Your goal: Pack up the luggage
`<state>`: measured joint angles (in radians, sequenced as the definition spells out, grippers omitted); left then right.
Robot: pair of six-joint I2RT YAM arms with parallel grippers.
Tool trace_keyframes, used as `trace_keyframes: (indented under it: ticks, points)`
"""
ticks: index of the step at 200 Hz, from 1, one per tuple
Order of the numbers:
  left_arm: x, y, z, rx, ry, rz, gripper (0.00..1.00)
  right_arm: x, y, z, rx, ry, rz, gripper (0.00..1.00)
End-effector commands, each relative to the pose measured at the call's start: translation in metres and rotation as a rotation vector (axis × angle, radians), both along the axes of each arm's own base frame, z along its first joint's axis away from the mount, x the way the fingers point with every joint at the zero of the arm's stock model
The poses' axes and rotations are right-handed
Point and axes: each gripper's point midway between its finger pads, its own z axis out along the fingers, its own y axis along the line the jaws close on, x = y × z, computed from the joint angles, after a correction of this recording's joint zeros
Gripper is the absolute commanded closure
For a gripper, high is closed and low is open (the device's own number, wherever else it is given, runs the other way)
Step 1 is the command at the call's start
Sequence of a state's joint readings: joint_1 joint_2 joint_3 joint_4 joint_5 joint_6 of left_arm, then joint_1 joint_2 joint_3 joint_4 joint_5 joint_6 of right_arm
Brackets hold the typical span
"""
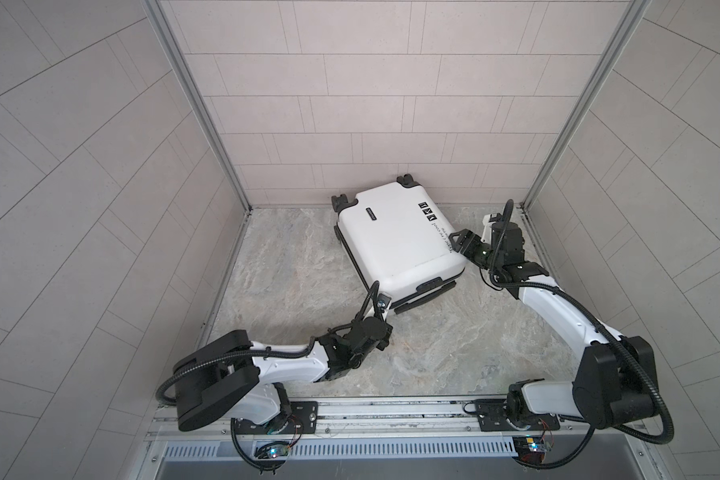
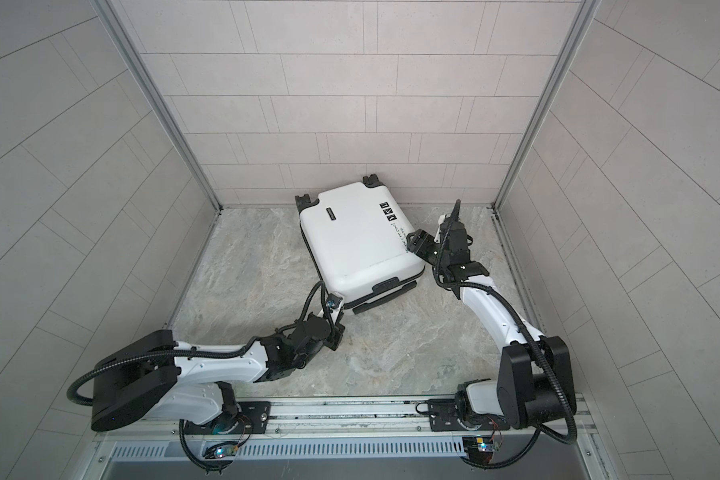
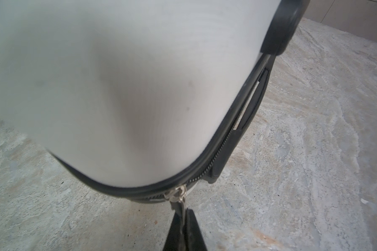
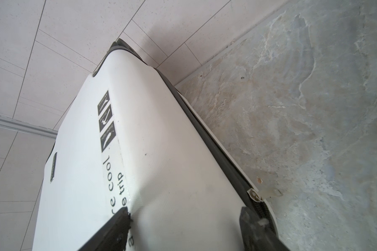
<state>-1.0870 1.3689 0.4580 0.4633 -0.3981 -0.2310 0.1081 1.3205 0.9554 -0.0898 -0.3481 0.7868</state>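
Note:
The luggage (image 1: 395,241) (image 2: 358,241) is a white hard-shell suitcase lying flat and closed on the marbled floor, its black wheels (image 1: 406,180) at the back wall. My left gripper (image 1: 387,318) (image 3: 184,211) is at its near left corner, shut on the metal zipper pull (image 3: 176,194) that hangs from the black zipper trim (image 3: 224,143). My right gripper (image 1: 458,243) (image 4: 184,209) stands open over the shell's right edge. One of its fingers (image 4: 118,219) lies by the black lettering and the other beside the trim. A second zipper slider (image 4: 254,192) sits just ahead of that finger.
Tiled walls (image 1: 350,104) close the cell at the back and on both sides. The suitcase's handle side (image 1: 427,289) faces the front. Both arm bases stand on the metal rail (image 1: 391,411) along the front edge. Bare marbled floor (image 1: 292,266) lies left of the suitcase.

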Motion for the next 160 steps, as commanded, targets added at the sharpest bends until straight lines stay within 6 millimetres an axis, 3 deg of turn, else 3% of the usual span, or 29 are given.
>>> trace_keyframes:
  ticks: [1,27,69,73,76,78,90,121,135,160]
  points:
    - [0.009,-0.032,0.070,-0.259,-0.105,-0.024,1.00,-0.043,-0.011,-0.030,0.019,0.200,0.050,0.21]
    - [0.010,-0.026,0.065,-0.257,-0.098,-0.005,1.00,-0.062,-0.042,-0.031,0.018,0.220,-0.008,0.21]
    - [0.011,-0.019,0.064,-0.254,-0.085,0.019,1.00,-0.093,-0.052,-0.058,-0.081,0.291,-0.005,0.21]
    - [0.010,-0.018,0.064,-0.255,-0.082,0.019,1.00,-0.096,-0.055,-0.060,-0.096,0.301,-0.012,0.20]
    - [0.010,-0.018,0.063,-0.252,-0.081,0.019,1.00,-0.097,-0.057,-0.061,-0.108,0.305,-0.018,0.05]
    - [0.010,-0.018,0.063,-0.251,-0.080,0.019,1.00,-0.099,-0.058,-0.061,-0.114,0.308,-0.021,0.02]
    - [0.010,-0.017,0.062,-0.253,-0.076,0.021,1.00,-0.105,-0.067,-0.061,-0.139,0.320,-0.050,0.01]
    - [0.009,-0.015,0.059,-0.240,-0.065,0.024,1.00,-0.110,-0.087,-0.055,-0.151,0.277,-0.146,0.02]
    - [0.009,-0.013,0.058,-0.235,-0.063,0.030,1.00,-0.104,-0.085,-0.056,-0.112,0.210,-0.140,0.01]
    - [0.010,-0.011,0.057,-0.235,-0.062,0.041,1.00,-0.105,-0.089,-0.074,-0.084,0.215,-0.192,0.03]
